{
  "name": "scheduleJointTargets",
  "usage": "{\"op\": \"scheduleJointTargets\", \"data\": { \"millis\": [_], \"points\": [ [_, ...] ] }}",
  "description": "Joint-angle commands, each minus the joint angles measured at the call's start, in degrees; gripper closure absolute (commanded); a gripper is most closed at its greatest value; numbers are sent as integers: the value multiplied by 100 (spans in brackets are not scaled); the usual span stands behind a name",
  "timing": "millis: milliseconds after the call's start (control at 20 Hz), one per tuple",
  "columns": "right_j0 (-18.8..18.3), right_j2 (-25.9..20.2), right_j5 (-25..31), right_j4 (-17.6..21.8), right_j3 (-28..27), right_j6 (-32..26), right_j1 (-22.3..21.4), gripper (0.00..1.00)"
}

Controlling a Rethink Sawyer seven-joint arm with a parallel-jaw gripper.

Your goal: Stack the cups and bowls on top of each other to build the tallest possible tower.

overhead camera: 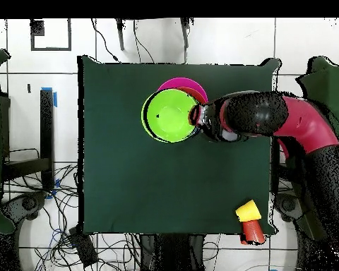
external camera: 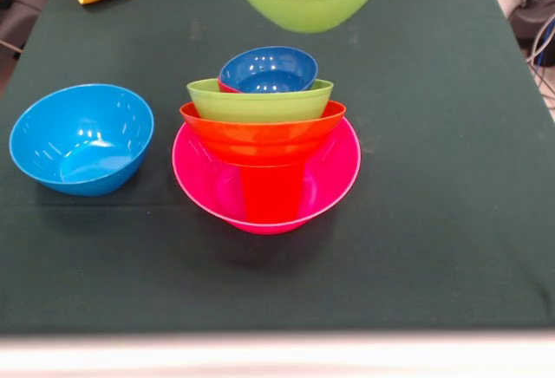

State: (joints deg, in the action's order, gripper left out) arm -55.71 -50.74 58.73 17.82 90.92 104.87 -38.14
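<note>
No legible txt or labels.

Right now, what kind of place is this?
Probably a robotics lab: a red and black robot arm reaches over a green-covered table, with loose cables on the tiled floor.

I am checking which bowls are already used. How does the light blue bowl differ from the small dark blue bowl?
The light blue bowl is larger; the small dark blue bowl is clearly smaller. The light blue bowl sits alone on the table, beside the tower; the small dark blue bowl rests at the tower's top. Both are glossy, round and open side up.
</note>
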Motion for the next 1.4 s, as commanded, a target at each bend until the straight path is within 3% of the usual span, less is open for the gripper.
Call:
{"op": "scheduleJointTargets", "data": {
  "millis": [50,400,900,1400],
  "points": [
    [-19,-133,631,567,-541,-2311,521,100],
    [-138,-147,756,692,-653,-2524,637,100],
    [-319,-72,260,945,-302,-2493,744,100],
    [-204,-91,324,1001,-595,-2470,906,100]
  ]
}}
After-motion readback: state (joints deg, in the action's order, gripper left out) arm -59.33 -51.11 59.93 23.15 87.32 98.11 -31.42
